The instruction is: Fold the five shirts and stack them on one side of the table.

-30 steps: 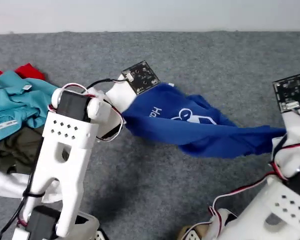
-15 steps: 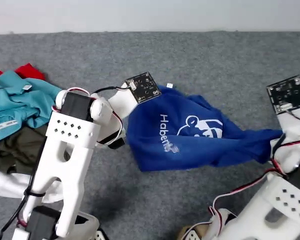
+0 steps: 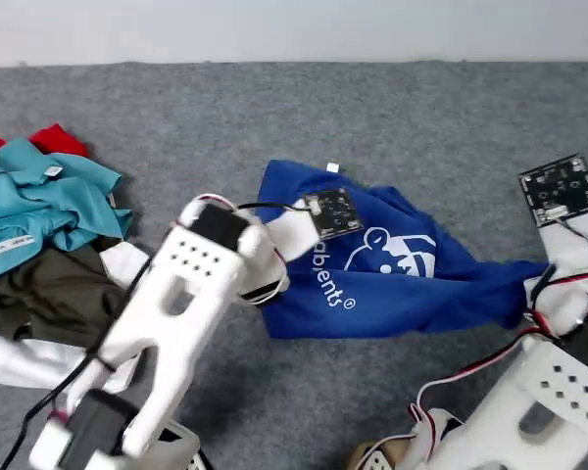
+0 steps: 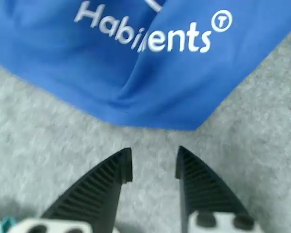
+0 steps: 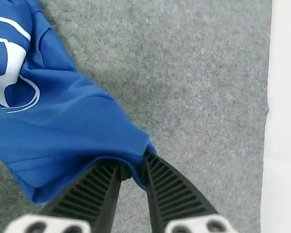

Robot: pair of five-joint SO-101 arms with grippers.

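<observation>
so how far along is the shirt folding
Early. Nothing looks folded or stacked. In hand: the blue shirt lies rumpled on the table, the right gripper shut on one edge, the left gripper open just off another edge. Left: folding it, then the heap of teal, red, olive and white shirts crumpled at the table's side.

The blue shirt point(image 3: 402, 284) lies crumpled and unfolded at the middle of the table, white lettering and logo facing up. One end is drawn out into a narrow tail toward the right side, where the right gripper point(image 5: 134, 164) has it pinched between its fingers. The other four sit in a loose heap at the left edge, none of them folded: a teal shirt point(image 3: 39, 196) on top, a red shirt point(image 3: 59, 140) peeking out behind it, a dark olive shirt point(image 3: 39, 299) below, and a white shirt point(image 3: 10, 357) nearest the front.
</observation>
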